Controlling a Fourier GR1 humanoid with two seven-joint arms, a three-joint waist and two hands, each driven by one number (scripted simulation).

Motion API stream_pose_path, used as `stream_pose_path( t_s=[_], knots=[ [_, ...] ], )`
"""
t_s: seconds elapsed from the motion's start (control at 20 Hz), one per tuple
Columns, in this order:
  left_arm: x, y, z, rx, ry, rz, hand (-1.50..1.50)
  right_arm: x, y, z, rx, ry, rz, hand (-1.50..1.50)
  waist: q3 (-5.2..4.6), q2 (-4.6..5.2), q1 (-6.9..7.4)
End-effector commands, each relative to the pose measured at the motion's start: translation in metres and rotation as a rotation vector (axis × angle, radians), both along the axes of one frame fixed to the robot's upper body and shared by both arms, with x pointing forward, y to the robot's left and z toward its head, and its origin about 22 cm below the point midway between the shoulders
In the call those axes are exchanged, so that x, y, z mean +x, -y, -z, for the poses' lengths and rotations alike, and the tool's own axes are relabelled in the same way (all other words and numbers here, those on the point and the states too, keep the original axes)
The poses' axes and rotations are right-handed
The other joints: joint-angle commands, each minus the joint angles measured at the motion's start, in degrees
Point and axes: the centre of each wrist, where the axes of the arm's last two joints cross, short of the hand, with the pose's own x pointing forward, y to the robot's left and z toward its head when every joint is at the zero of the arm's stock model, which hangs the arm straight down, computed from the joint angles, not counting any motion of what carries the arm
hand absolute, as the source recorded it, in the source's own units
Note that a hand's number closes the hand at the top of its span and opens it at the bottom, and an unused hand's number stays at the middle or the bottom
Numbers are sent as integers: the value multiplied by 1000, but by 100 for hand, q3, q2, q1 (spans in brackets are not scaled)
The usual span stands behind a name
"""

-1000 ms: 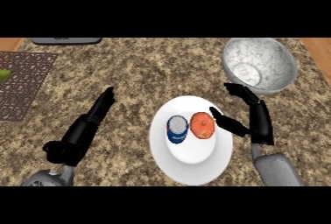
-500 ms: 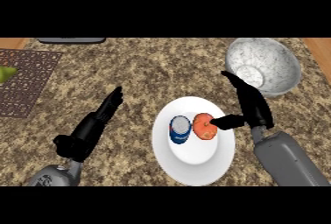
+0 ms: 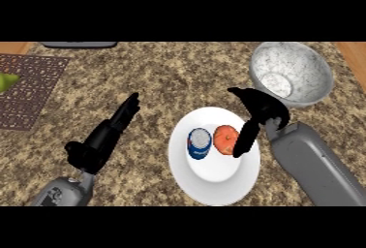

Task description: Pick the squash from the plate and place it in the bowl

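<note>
1. The counter (image 3: 143, 77) is speckled brown stone and carries every item listed below.
2. The right arm (image 3: 314, 164) enters from the lower right edge and angles up toward the plate.
3. The left arm (image 3: 68, 191) enters from the lower left edge.
4. The plate (image 3: 214, 186) is white and round and sits at centre, between the two hands.
5. The bowl (image 3: 314, 92) is grey and speckled and stands at upper right, just beyond the plate's far right rim. Its inside holds nothing visible.
6. The mat (image 3: 32, 89) is dark red with a lattice pattern and lies at the left edge. A green item (image 3: 6, 82) rests on it, cut off by the frame.
7. The left hand (image 3: 107, 138) lies left of the plate, apart from it. Its fingers are straight, pressed together, and point up and away. It holds nothing.
8. The right hand (image 3: 261, 109) hangs over the plate's right rim. Its fingers point up and to the left; the thumb points downward beside the squash, at its right side. Contact with the squash cannot be confirmed.
9. The can (image 3: 200, 144) is blue with a white top and lies on the plate, touching the squash's left side.
10. The squash (image 3: 226, 139) is orange and rests on the plate, right of centre.
</note>
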Motion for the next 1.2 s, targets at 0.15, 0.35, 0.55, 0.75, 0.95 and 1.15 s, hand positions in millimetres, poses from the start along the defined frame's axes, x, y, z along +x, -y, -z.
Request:
stream_pose_path(
  t_s=[0.15, 0.35, 0.55, 0.75, 0.95, 1.15],
  knots=[
    [4, 15, 13, -18, 23, 1, 0, 14, -41, -36, -73, -189, -30, -150, 12, 28, -11],
    [9, -8, 2, -1, 11, -2, 0, 14, -38, -20, -88, -225, 14, -150, 16, 26, 1],
    [-3, 1, 15, -1, 9, 2, 0, -9, -54, -15, -86, -193, 8, -150, 17, 15, -31],
    [-9, 4, -2, -8, -3, -3, 0, -23, -58, 1, -106, -134, 12, -150, 20, 10, -10],
    [-9, -12, -12, 5, 7, -12, 0, -23, -54, -5, -137, -77, 7, -150, 21, 9, 5],
    [5, -5, 1, 0, 21, 1, 0, -34, -58, 6, -149, -27, 15, -150, 19, 19, -30]
  ],
)
